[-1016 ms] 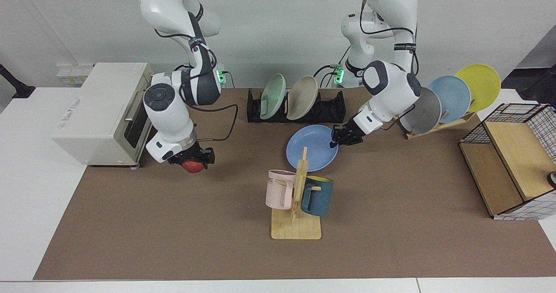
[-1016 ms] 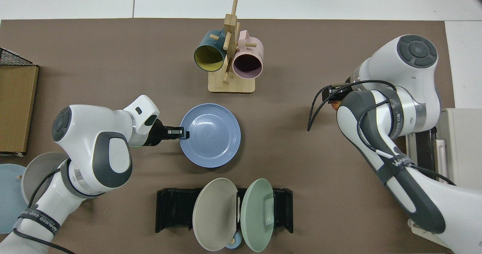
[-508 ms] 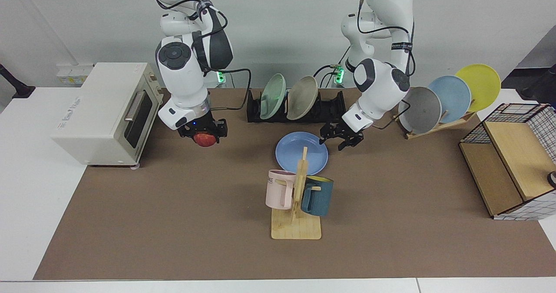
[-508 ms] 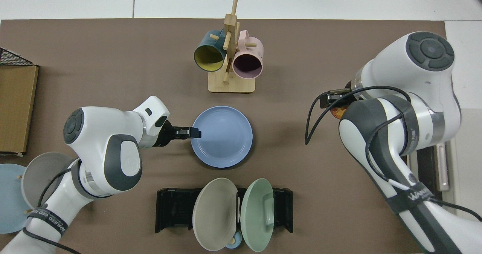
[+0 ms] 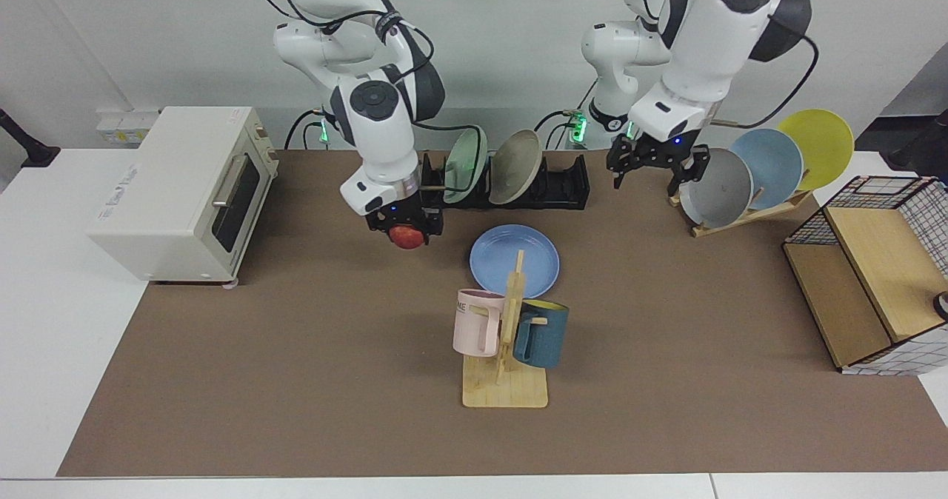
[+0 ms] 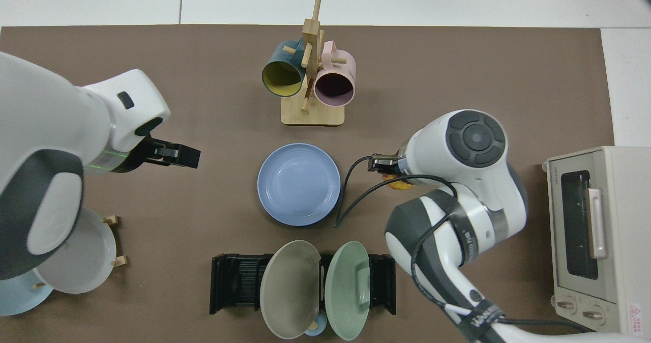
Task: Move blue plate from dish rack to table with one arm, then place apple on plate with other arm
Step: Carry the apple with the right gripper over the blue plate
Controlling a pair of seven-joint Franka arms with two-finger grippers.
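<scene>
Apple (image 5: 406, 237): small, firm, round and smooth, likely to roll or slip; best pinched across its widest part. Clamped in the right gripper (image 5: 404, 230), centre-left of the facing view, raised above the table (image 5: 296, 380), just beside the plate's edge and not yet over it.

Plate (image 5: 514, 261): stiff, light, probably breakable; flat on the table at frame centre, in front of the rack (image 5: 563, 188), nothing on it.

Left gripper (image 5: 655, 167): fingers spread, empty, upper right, well apart from the plate.

The apple (image 6: 395, 182) is mostly hidden under the right arm's wrist from above.
</scene>
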